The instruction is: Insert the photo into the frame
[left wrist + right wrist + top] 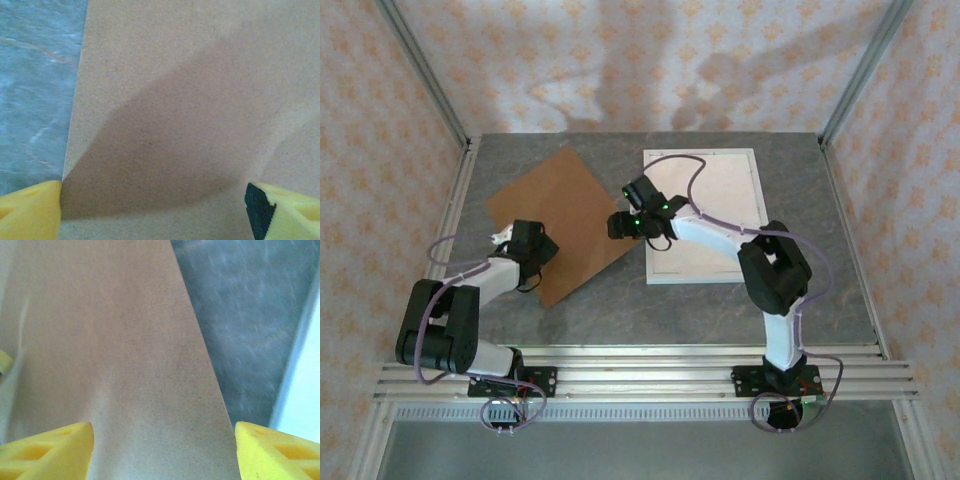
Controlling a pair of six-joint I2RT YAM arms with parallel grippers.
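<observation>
The white frame (705, 277) lies flat at the table's back right, a pale cream surface inside its moulding; its white edge (306, 390) also shows in the right wrist view. The photo is hidden from view. A plain brown backing board (570, 200) lies turned at an angle left of the frame. My left gripper (533, 248) hovers open over the board's near-left edge, its yellow fingers (30, 212) spread wide above the board (175, 100). My right gripper (625, 225) stands open over the board's right corner (110, 340), nothing between its fingers (50, 452).
Grey stone-patterned tabletop (620, 300) surrounds both flat pieces. Aluminium rails (640, 375) run along the near edge by the arm bases. Upright posts (860, 70) and patterned walls close in the back and sides.
</observation>
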